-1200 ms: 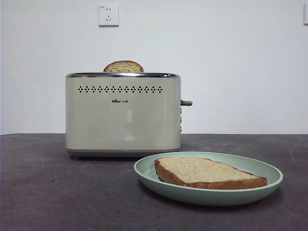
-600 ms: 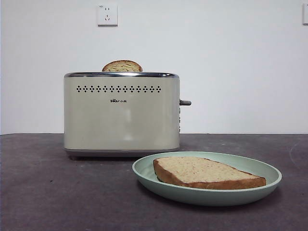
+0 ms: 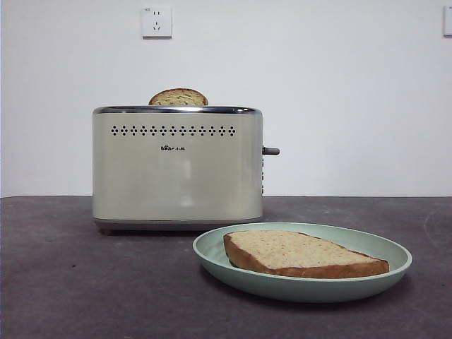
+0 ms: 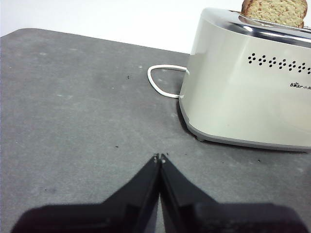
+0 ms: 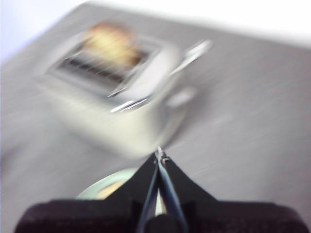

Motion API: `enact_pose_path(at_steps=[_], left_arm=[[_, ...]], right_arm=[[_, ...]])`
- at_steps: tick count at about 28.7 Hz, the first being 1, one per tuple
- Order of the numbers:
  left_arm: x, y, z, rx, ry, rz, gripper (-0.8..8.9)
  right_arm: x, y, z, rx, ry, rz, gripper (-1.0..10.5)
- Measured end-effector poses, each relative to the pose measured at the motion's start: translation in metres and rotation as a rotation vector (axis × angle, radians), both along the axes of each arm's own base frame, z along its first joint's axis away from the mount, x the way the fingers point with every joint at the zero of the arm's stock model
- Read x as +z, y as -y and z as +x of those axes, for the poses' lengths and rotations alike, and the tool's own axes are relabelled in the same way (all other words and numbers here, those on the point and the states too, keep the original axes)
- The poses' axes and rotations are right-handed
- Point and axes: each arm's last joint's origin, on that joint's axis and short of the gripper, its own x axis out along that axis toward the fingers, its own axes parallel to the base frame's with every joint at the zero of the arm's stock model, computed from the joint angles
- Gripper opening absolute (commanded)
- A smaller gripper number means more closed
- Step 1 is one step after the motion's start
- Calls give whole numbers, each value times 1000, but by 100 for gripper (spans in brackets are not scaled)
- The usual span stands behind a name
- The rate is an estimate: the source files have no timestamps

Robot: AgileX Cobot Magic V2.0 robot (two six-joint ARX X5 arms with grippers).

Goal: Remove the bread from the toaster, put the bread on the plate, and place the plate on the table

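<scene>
The bread [image 3: 296, 251], a wide tan slice with brown crust, lies flat in the pale green plate [image 3: 212, 248], which rests on the dark table [image 3: 63, 282] in front of the cream toaster [image 3: 176, 169]. No gripper shows in the front view. My left gripper [image 4: 159, 158] is shut and empty, low over bare table beside the toaster [image 4: 243, 102]. My right gripper [image 5: 159, 154] is shut and empty too, in a motion-blurred view, high in the air short of the toaster [image 5: 112, 97], with the plate well below.
A narrower, darker dome-topped slice [image 3: 178, 97] stands in the toaster's slot [image 4: 274, 12]. The grey lever [image 3: 271, 150] sticks out of the toaster's right side. A white cord [image 4: 163, 80] loops on the table behind the toaster. A wall outlet [image 3: 157, 21] is above.
The whole front picture has slid a few pixels to the left. Toaster, plate and bread keep their places relative to each other.
</scene>
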Motion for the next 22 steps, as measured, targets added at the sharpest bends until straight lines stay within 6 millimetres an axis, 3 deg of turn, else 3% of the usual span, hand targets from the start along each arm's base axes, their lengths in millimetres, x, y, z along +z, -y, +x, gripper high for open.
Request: enact_pose_path(at_steps=[4,9,12,22], left_arm=[[0,0,0,0,0,0,-3],[0,0,0,0,0,0,-3],[0,0,0,0,0,0,-3],[0,0,0,0,0,0,-3]], right_arm=[[2,16,1,-76,134,-4,1],[-27,35,-14,-167,305,14,1],[-62,41,-28,-200,359,16,1],[-205,54,-78,-471,349,108,1]])
